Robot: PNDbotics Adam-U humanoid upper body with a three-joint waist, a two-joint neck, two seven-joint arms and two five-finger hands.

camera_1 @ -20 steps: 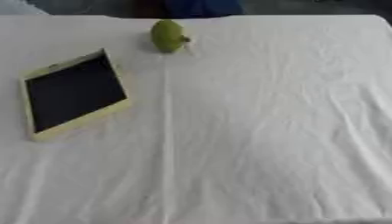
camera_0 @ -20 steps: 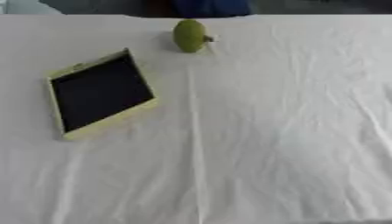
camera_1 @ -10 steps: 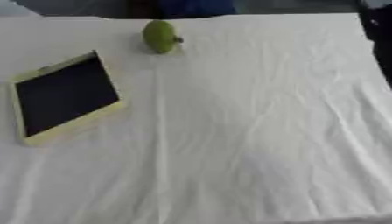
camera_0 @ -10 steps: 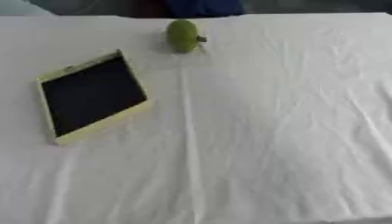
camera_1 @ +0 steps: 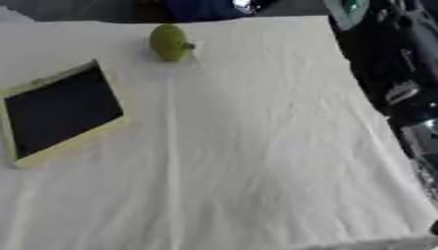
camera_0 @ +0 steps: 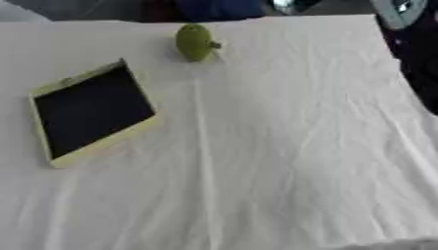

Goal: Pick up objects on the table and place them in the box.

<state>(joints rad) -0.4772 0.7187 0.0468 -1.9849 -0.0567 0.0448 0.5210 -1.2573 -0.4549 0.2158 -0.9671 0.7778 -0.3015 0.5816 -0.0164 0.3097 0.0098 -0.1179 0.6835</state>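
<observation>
Looking down on the table [camera_0: 282, 146], we see it covered by a white, wrinkled cloth with one long crease running from the far edge toward us. A shallow box [camera_0: 92, 111] with a pale yellow-green rim and a dark interior lies on the left part of the cloth, turned at an angle so that one corner points away from us. A small green rounded object [camera_0: 194, 42], pear-like with a short stub on its right side, rests near the far edge of the table, beyond the box and well apart from it. It sits on the cloth, outside the box. The interior of the box appears uniformly dark. Of our hands, only part of the right one appears in the eye views, so we cannot tell how their fingers are set. Over the right part of the table, our dark right arm shows in the right eye view.
</observation>
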